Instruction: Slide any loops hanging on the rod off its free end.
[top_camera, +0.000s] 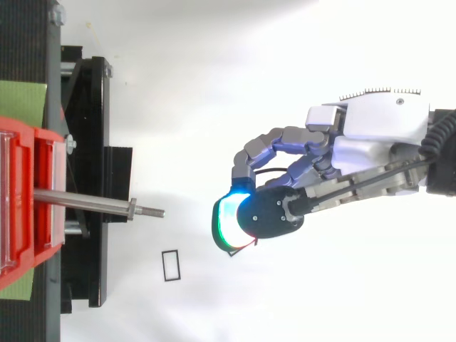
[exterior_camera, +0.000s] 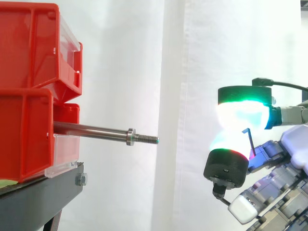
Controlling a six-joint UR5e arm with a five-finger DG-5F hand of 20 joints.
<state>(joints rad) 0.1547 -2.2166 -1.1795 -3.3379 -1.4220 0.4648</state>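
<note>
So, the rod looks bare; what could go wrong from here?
1. The hand seems to pinch a thin loop between its pads; it may slip out and fall.
2. A second loop lies on the white surface near the tip of the rod; a low sweep of the hand could knock it away.

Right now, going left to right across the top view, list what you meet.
Red bin → rod → small black rectangular loop, lying off the rod → hand.
</note>
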